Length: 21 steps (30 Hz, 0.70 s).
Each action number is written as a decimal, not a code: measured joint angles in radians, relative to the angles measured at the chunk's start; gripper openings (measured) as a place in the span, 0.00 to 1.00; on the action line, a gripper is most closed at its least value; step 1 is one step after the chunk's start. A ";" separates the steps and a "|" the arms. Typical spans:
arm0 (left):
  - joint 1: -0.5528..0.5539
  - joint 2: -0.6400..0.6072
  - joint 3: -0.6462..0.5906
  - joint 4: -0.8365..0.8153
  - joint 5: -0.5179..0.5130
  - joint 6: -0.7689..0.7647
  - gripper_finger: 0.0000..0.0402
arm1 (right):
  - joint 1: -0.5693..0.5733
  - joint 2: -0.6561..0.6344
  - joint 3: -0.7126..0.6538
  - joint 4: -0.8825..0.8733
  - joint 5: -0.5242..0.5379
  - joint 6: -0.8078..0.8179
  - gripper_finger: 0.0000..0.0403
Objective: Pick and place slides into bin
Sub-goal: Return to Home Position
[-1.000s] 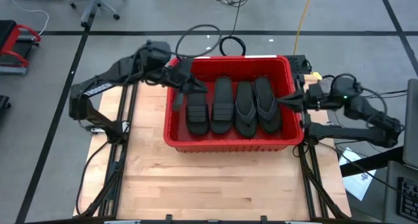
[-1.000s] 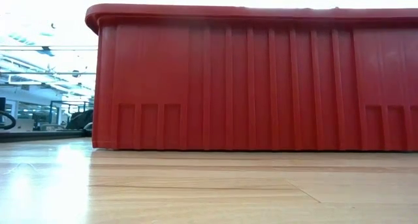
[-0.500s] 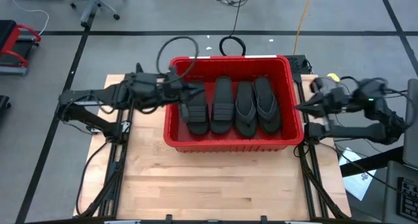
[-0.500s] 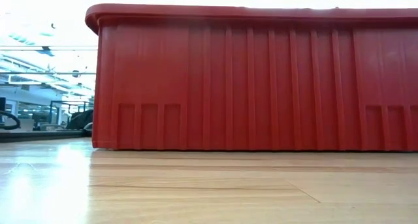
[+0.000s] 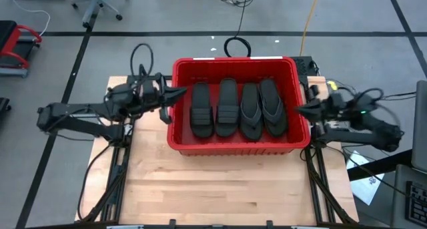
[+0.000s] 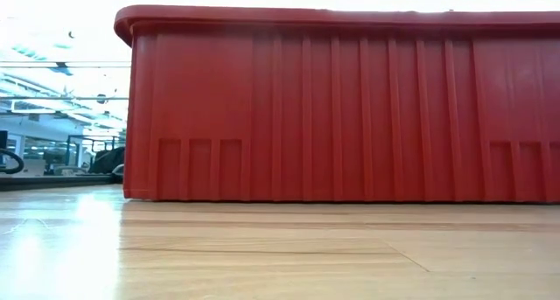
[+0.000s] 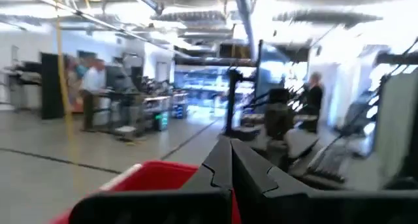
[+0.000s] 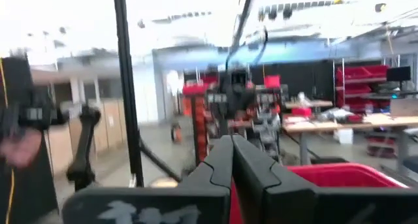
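Wooden table (image 5: 200,185) — left fingers (image 7: 214,170), right fingers (image 8: 217,165) tight together, empty.

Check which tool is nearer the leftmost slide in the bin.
Left. The left tool sits just outside the bin at its left wall, beside the leftmost slide; the right tool is outside the right wall, across all four rows.

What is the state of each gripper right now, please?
Left gripper: closed, holding nothing, beside the large red plastic bin, at its left wall.
Right gripper: closed, empty, beside its right wall.
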 joint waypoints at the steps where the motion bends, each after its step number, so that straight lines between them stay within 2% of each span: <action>1: 0.004 -0.016 -0.045 0.045 0.017 -0.029 0.00 | 0.000 0.006 -0.050 0.085 0.000 0.028 0.00; 5: -0.004 -0.103 -0.181 0.184 0.048 -0.065 0.00 | 0.001 0.055 -0.200 0.332 -0.028 0.169 0.00; 7: -0.005 -0.144 -0.231 0.176 0.027 -0.068 0.00 | 0.002 0.082 -0.224 0.385 -0.026 0.201 0.00; 11: -0.020 -0.237 -0.281 0.122 -0.024 -0.069 0.00 | 0.017 0.130 -0.222 0.382 0.007 0.205 0.00; 16: -0.082 -0.399 -0.292 -0.060 -0.169 0.009 0.00 | 0.071 0.159 -0.201 0.328 0.076 0.186 0.00; 21: -0.089 -0.507 -0.292 -0.183 -0.200 0.000 0.00 | 0.119 0.160 -0.201 0.281 0.139 0.171 0.00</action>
